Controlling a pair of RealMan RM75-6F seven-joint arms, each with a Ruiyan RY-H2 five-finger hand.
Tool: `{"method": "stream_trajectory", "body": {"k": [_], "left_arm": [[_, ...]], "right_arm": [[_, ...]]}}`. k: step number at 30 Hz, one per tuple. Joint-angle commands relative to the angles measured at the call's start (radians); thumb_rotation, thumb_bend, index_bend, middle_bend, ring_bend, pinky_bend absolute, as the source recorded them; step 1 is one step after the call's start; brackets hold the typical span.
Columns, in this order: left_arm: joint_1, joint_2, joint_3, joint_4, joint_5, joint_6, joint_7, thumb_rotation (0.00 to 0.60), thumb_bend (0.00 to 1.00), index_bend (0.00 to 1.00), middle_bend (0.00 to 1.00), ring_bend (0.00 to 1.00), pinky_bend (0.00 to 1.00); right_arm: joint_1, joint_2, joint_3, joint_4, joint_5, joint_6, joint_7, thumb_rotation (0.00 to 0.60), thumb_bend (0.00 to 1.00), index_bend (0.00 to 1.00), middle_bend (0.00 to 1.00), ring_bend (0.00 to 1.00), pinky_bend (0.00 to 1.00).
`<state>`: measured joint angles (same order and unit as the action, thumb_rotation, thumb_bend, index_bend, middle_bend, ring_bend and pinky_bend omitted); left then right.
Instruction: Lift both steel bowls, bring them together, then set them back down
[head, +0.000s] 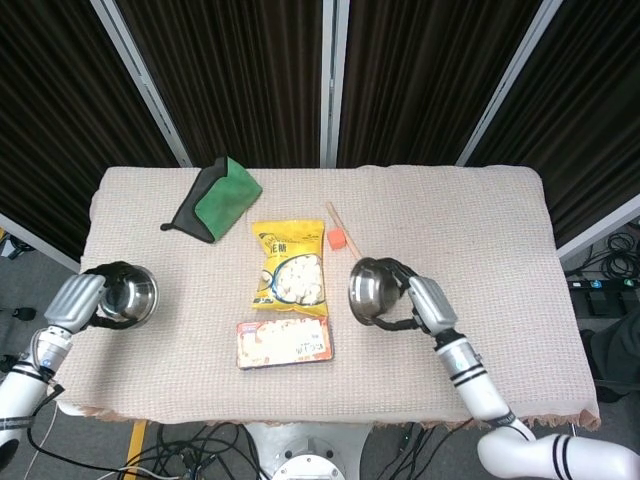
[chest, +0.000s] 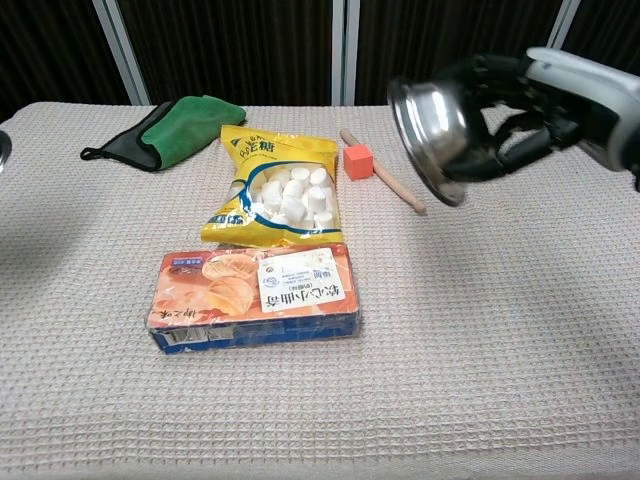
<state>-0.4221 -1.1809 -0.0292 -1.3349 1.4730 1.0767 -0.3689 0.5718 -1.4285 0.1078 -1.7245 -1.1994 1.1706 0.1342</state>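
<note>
Two bowls: both steel bowls are being held clear of the table (head: 480, 215), well apart, one out to each side.
Left bowl: the left steel bowl (head: 130, 297) is being held tilted near the table's left edge, with the left hand (head: 85, 300) wrapping its outer wall; the chest view is catching only a sliver of it.
Right bowl: the right steel bowl (head: 371, 292) is tilting on its side, mouth facing the snack box (head: 285, 344), right of the marshmallow bag (head: 290, 268).
Right hand: the right hand (chest: 530, 105) is clamping the bowl from behind, fingers (chest: 505, 152) curling around the base and wall.
Handling: thin polished steel is likely reading as light and rigid, but slick; the bowls are not going to dent, though they could be rotating or sliding inside the grip.
Where to hold: rim and outer wall are offering the surest purchase, better than the smooth base.
Setting down: levelling the right bowl first is looking advisable, since its rim should be meeting the woven cloth evenly.
</note>
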Motion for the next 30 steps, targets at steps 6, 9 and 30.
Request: {"method": "stream_trajectory", "body": {"k": [6,9,30], "left_arm": [[-0.06,-0.051,0.017,0.092,-0.009,-0.084,0.184,0.6,0.09,0.4,0.41,0.35,0.52],[-0.069,-0.052,0.023,0.077,-0.01,-0.108,0.172,0.6,0.09,0.31,0.37,0.32,0.48],[0.151,-0.061,-0.008,-0.045,-0.044,0.317,0.226,0.6,0.0,0.0,0.0,0.0,0.07]], "right_arm": [[-0.146,0.129,-0.109,-0.222,0.249,0.11,-0.425,0.6,0.3,0.4,0.34,0.3,0.43],[-0.135,0.121,-0.088,-0.211,0.263,0.085,-0.438,0.6,0.29,0.36,0.32,0.27,0.4],[-0.295,0.049,-0.105,-0.088,-0.019,0.282,-0.286,0.6,0.0,0.0,0.0,0.0,0.0]]}}
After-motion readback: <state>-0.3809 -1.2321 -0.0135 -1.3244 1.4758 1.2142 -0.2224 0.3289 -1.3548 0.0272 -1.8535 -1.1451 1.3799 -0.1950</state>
